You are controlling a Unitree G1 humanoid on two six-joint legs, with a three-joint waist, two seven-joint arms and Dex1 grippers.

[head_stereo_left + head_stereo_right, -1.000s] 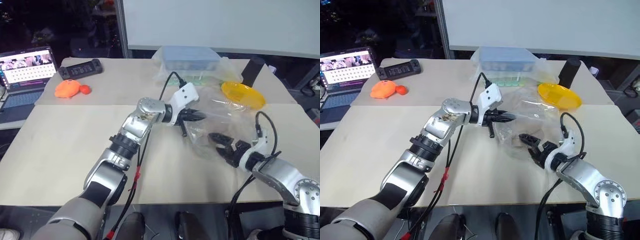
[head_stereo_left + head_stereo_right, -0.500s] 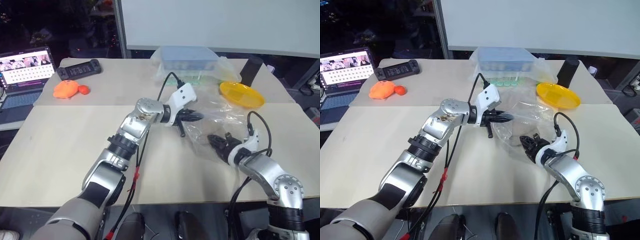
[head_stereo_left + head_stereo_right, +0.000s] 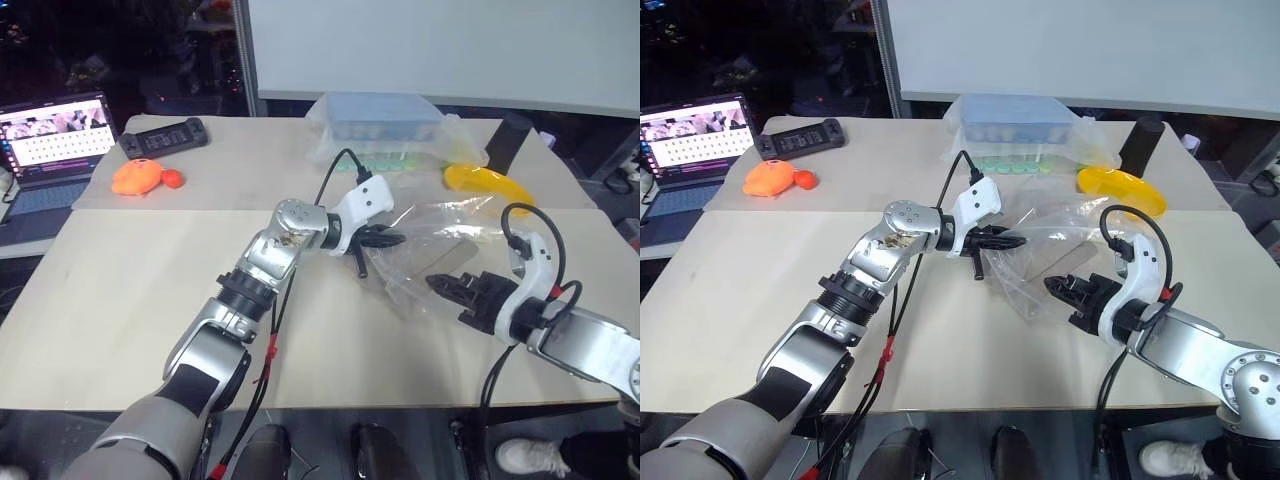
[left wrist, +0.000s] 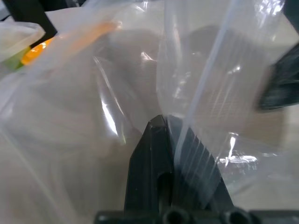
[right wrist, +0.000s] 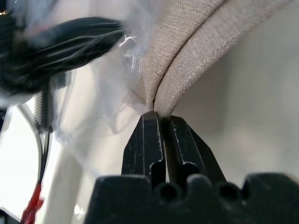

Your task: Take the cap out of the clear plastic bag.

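The clear plastic bag (image 3: 440,235) hangs stretched between my two grippers above the middle of the table. At its left edge my left gripper (image 3: 388,239) is shut on the film; its fingertips (image 4: 163,122) pinch a fold of plastic. The beige cap (image 5: 196,42) lies inside the bag and shows there as a tan patch (image 3: 452,258). My right gripper (image 3: 445,286) is shut on a folded edge of the cap at the bag's near right side, with the fabric pinched between its fingers (image 5: 145,140).
A blue-lidded box in its own clear bag (image 3: 380,118) stands at the back. A yellow disc (image 3: 487,182) and a black cylinder (image 3: 510,135) are at the back right. An orange toy (image 3: 140,177), a black controller (image 3: 165,134) and a laptop (image 3: 50,140) are at the far left.
My right gripper went from open to shut on the cap, rolled its wrist and drew up and back toward me, lifting the bag. The left gripper kept its hold in place.
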